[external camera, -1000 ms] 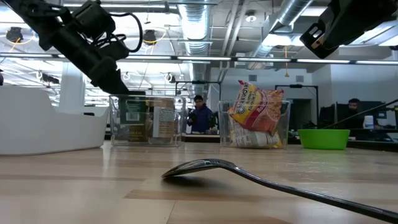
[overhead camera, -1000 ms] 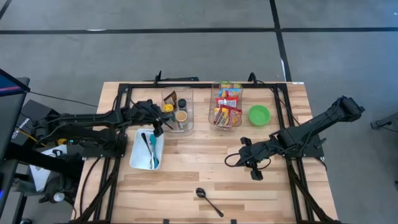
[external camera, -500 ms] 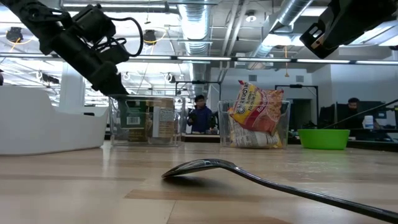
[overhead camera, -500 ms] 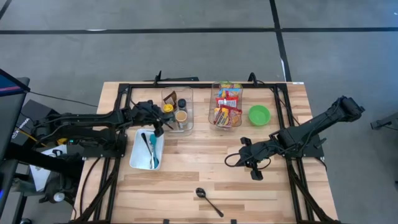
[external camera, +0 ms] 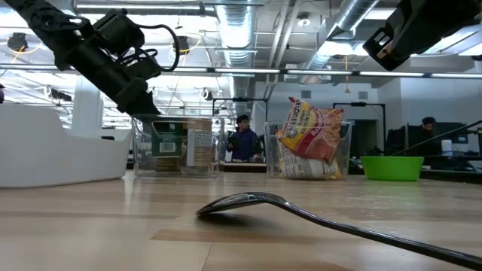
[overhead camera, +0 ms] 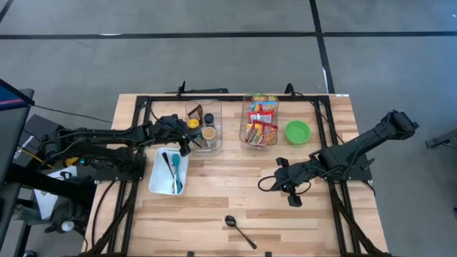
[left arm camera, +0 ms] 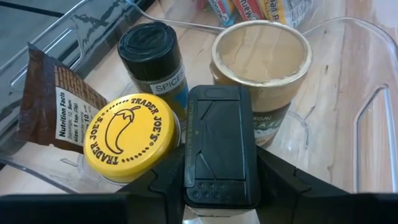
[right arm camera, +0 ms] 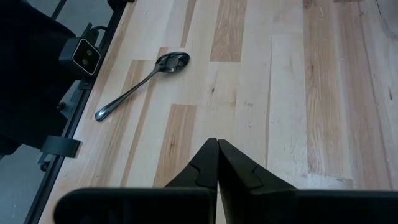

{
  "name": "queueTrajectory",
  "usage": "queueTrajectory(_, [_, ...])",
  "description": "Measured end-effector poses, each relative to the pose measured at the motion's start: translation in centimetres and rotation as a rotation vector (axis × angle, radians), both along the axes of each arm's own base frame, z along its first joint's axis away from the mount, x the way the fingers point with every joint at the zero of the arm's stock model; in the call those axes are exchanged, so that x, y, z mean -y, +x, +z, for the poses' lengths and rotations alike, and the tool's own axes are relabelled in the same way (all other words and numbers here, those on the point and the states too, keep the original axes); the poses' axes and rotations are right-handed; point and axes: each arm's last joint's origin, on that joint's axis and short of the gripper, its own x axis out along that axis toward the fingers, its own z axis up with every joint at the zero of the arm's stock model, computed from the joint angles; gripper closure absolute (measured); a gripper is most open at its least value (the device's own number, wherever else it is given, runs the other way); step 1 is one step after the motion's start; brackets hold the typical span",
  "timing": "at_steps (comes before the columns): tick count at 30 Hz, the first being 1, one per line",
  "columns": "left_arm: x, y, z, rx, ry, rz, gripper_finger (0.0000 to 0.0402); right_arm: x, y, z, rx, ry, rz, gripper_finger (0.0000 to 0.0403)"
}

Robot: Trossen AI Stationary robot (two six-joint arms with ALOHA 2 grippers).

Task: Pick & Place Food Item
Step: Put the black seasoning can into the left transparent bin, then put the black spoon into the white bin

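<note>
We find the left tool (left arm camera: 221, 186) part open around a black-lidded container (left arm camera: 222, 146) beside the yellow-lidded jar (left arm camera: 132, 135). We advise gripping and lifting it straight up, clear of that jar. Right tool (right arm camera: 217, 163) waits pressed together.

Two clear bins (overhead camera: 204, 127), one green bowl (overhead camera: 298, 131), one white tray (overhead camera: 168, 171), one loose spoon (overhead camera: 239, 230), perhaps four jars.

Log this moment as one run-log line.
left pincer: part open around black-capped bottle above clear bin | right pincer: shut, idle above table | spoon: untouched
</note>
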Motion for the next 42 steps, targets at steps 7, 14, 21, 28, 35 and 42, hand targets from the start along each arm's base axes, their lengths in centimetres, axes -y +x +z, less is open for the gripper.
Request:
queueTrajectory(7, [0.0, 0.0, 0.0, 0.000, -0.003, -0.005, 0.0260, 0.0, 0.0, 0.0, 0.000, 0.001, -0.001, 0.0403])
queueTrajectory(14, [0.0, 0.0, 0.0, -0.001, -0.004, -0.004, 0.0254, 0.0, 0.0, 0.0, 0.000, 0.001, -0.001, 0.0403])
queueTrajectory(21, [0.0, 0.0, 0.0, -0.001, -0.004, -0.001, 0.0231, 0.0, 0.0, 0.0, 0.000, 0.001, -0.001, 0.0403])
queueTrajectory(28, [0.0, 0.0, -0.1, 0.011, -0.019, 0.010, 0.0221, 0.0, 0.0, 0.0, 0.000, 0.001, -0.001, 0.0403])
queueTrajectory(35, [0.0, 0.1, 0.2, 0.037, -0.008, 0.008, 0.0232, 0.0, 0.0, 0.0, 0.000, 0.001, -0.001, 0.0403])
queueTrajectory(42, [0.1, -0.2, 1.2, 0.101, 0.014, 0.006, 0.0245, 0.0, 0.0, 0.0, 0.000, 0.001, -0.001, 0.0403])
